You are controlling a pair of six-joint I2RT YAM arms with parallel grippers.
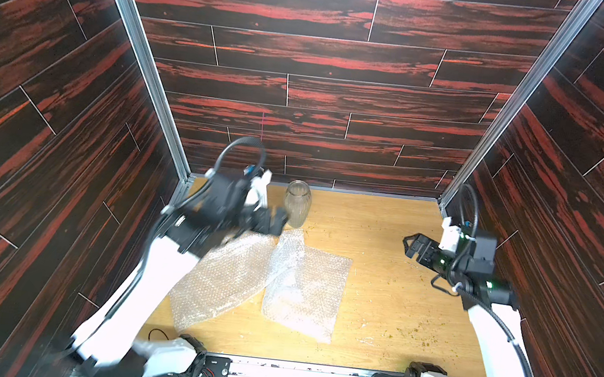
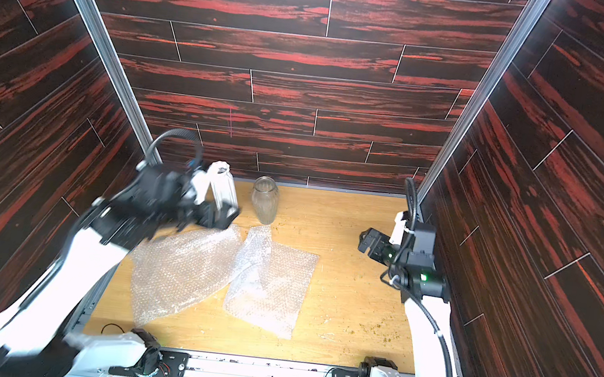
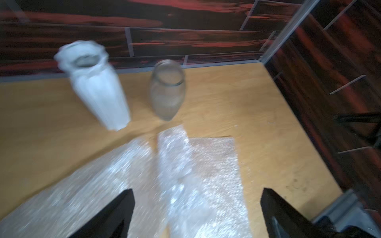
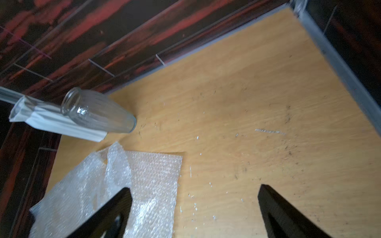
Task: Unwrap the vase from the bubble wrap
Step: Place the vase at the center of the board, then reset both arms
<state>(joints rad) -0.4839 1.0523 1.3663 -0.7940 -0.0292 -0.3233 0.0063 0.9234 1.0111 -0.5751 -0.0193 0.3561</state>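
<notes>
On the left half of the bench (image 1: 397, 223), from the middle down toward the near edge: the bubble wrap (image 1: 266, 282), two crinkled translucent sheets lying flat and opened out.
- Left sheet (image 2: 178, 276) runs on a slant toward the near left corner. Right sheet (image 2: 273, 287) lies beside it, one far corner curled up. Their far ends meet or overlap; the near ends spread apart.
- Nothing is wrapped in either sheet.

Near the far edge, left of its middle: the glass vase (image 1: 296, 204), upright and bare, just past the far tips of the sheets. The white vase (image 2: 223, 186) stands upright just beside it, toward the far left corner. The two vases do not touch.

Left hand (image 1: 275, 223): blurred, above the far end of the left sheet, in front of the white vase. In the wrist view its fingers (image 3: 115, 214) are spread wide, with nothing between them.

Right hand (image 1: 408, 247): over the right edge of the bench, well apart from wrap and vases. Its fingers (image 4: 288, 216) are likewise wide apart and empty.

Small specks (image 1: 404, 332) are scattered over the right half of the bench.
</notes>
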